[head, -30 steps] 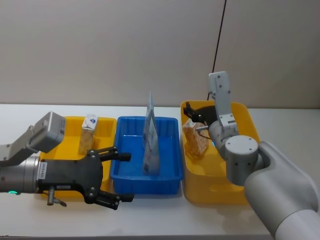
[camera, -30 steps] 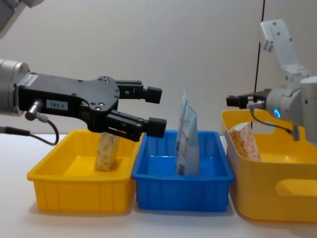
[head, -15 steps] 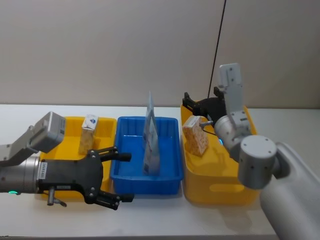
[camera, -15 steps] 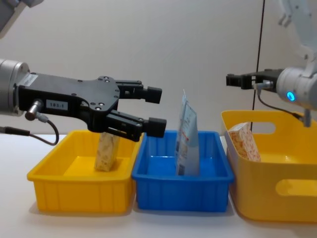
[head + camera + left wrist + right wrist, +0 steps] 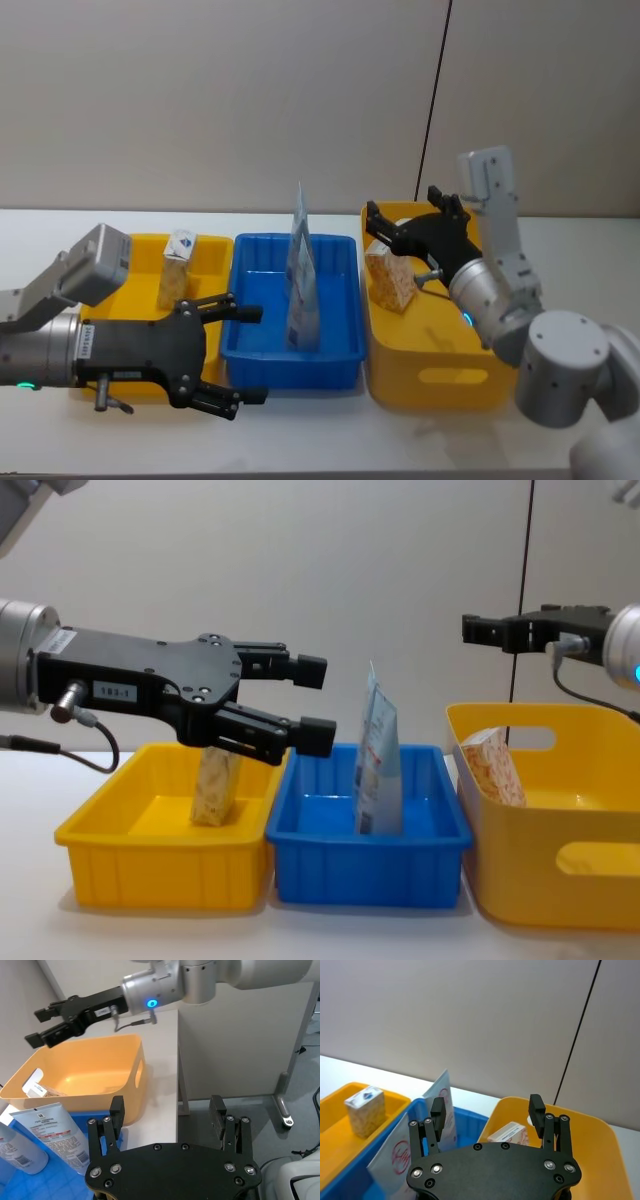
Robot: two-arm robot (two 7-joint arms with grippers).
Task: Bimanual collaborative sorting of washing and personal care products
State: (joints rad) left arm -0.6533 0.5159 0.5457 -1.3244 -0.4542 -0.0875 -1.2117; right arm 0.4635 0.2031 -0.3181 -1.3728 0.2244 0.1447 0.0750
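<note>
Three bins in a row, one product type each, so sorting looked near done, I'd judge. Small tan speckled carton [image 5: 177, 268] stood upright in L yellow bin [image 5: 160, 870], long axis vertical; pale blue tubes [image 5: 301, 280] stood on end in blue bin [image 5: 290, 368], thin tapered end up; white pack w/ red-orange leaf print [image 5: 390, 278] sat in R yellow basket [image 5: 430, 385], tilted, top toward the blue-bin side. Left gripper [image 5: 240, 355] hovered by the front of L bin and blue bin, jaws spread, empty; right gripper [image 5: 487, 1105] hung above the basket, jaws apart, holding nothing, prob. to stay clear of the pack.
</note>
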